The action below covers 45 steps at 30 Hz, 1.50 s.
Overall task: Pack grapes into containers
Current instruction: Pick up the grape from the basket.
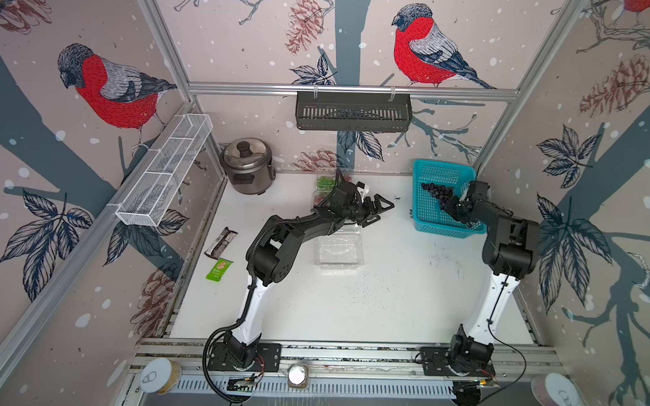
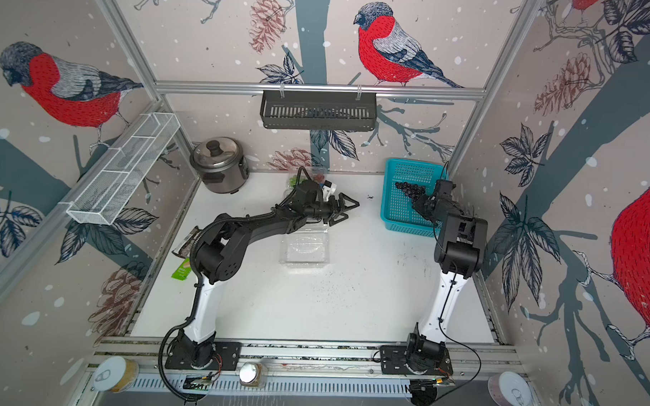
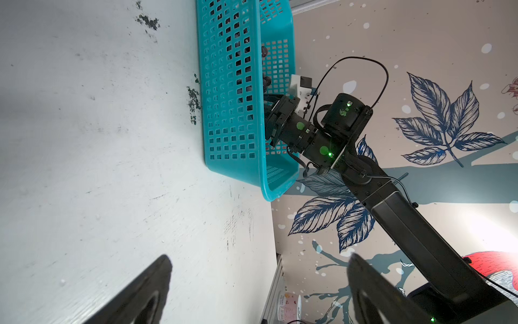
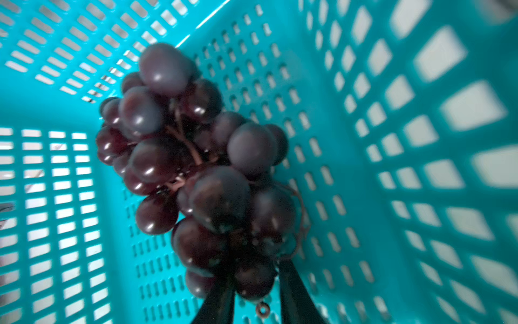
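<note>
1. The right gripper (image 4: 255,276) is down inside the turquoise basket (image 1: 438,167). Its jaws are drawn close and pinch the near end of the dark grape bunch (image 4: 196,157), with the lowest grapes squeezed between the two fingers.
2. In both top views the bunch lies slantwise on the basket floor. Most of it stretches beyond the grip, still resting there.
3. The left gripper (image 1: 382,214) hovers empty with jaws spread wide, above the table between the basket and the empty clear container (image 1: 338,251).
4. Judgement: the step in hand is lifting the bunch out. The grip looks to be on fruit rather than stem, so a hard squeeze may pop a grape off and a slack one may let it slip.
5. Best to rise straight and slowly until the trailing grapes clear the basket wall. A snag could tip the light basket.
6. Then carry it low to the empty container. I cannot tell whether its lid is open. Green grapes (image 1: 324,182) sit in another container at the back.
</note>
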{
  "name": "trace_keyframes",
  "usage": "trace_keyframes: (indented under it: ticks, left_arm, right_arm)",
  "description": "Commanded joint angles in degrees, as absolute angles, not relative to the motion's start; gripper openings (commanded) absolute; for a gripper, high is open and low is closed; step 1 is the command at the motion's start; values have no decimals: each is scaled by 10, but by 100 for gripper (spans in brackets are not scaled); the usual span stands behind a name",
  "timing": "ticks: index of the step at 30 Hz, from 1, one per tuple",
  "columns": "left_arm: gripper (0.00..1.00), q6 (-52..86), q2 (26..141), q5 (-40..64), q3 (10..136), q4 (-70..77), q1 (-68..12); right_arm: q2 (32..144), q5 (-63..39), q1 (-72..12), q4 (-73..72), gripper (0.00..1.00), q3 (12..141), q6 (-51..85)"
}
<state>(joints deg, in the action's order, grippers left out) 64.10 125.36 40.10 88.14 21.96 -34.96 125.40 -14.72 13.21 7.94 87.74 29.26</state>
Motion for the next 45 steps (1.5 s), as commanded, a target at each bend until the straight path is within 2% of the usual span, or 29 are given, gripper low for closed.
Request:
trace_keyframes:
  ticks: [1, 8, 25, 45]
  left_arm:
    - [97, 643, 1258, 411, 885, 251, -348]
    - [97, 643, 1260, 411, 885, 251, -345]
    - [97, 646, 1261, 413, 884, 253, -341]
    - [97, 607, 1197, 390, 895, 207, -349]
  right_arm:
    - [1244, -182, 133, 15, 22, 870, 312]
    - [1225, -183, 136, -28, 8, 852, 328]
    - [1225, -192, 142, 6, 4, 888, 334]
    - [1060, -171, 113, 92, 2, 876, 295]
